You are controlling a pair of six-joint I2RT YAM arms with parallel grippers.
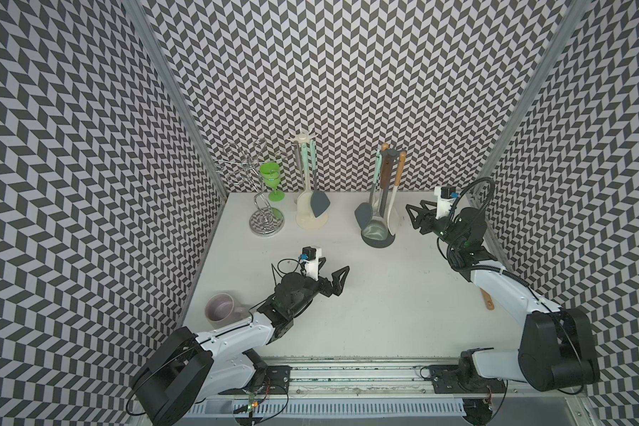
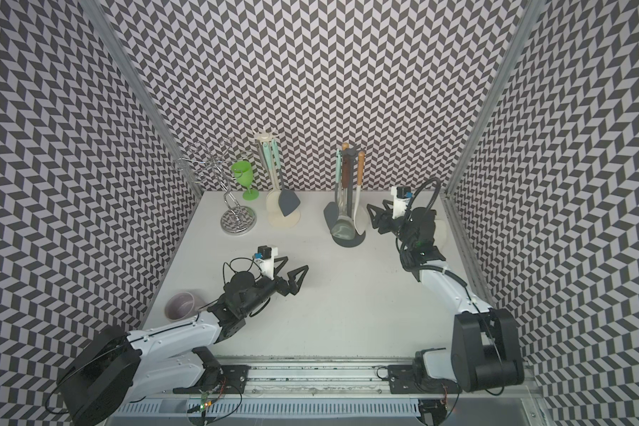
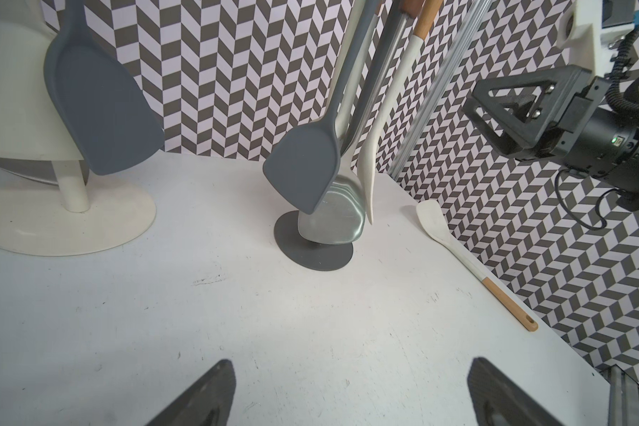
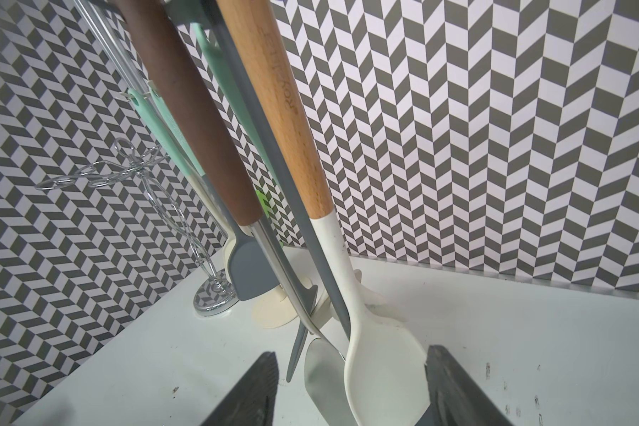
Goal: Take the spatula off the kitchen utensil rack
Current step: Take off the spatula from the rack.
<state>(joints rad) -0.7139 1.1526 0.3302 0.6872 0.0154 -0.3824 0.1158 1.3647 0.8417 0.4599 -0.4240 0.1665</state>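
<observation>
the spatula (image 4: 384, 369) hangs on the rack (image 1: 379, 244), its white head still beyond the right gripper's (image 4: 351, 354) part-open jaws beside a steel blade (image 4: 321, 372), so best pinch it alone, then lift; left gripper (image 3: 351, 361) gapes empty.

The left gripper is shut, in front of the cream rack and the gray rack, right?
Not shut: the left gripper is open, fingers wide apart in the left wrist view, in front of the cream rack and the gray rack.
</observation>
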